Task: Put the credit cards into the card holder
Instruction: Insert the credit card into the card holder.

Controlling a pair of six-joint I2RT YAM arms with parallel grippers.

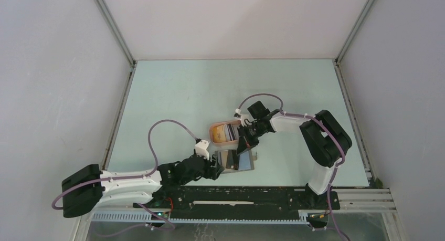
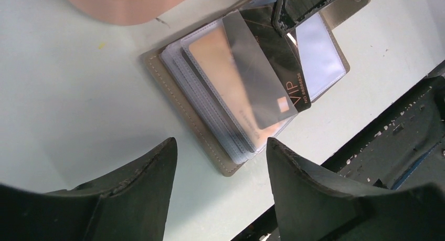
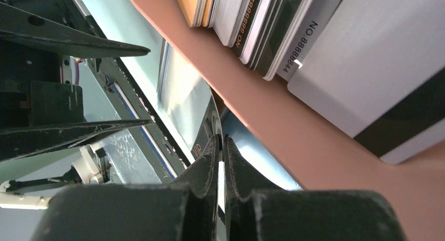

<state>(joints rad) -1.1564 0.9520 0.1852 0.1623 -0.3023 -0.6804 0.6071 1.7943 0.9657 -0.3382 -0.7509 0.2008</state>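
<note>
From where I stand, the card holder lies open and flat on the pale counter, close to its near edge and just in front of the peach tray. One dark card, glossy with gold VIP lettering, sits slanted across the holder's clear sleeves, its lower corner over the stack of pockets; I cannot tell whether it has entered one. The right jaws are pinched shut on that card's upper end, with only a thin sliver of it showing between the tips. The left jaws stand open just short of the holder's near corner, with nothing between them and touching nothing I can see. The other credit cards overlap in a fanned stack in the tray: orange ones, pale grey ones, and one with a black magnetic stripe. I judge the cards light, stiff and slick, liable to pivot in a pinch taken at one corner, so a square hold on a short edge looks safest. The holder is the opposite, with a soft stitched grey-tan cover and floppy, shiny plastic leaves that catch the light. It looks light enough to skid on the smooth counter when a card pushes against it, so steadying its cover with the free jaws seems wise.
</note>
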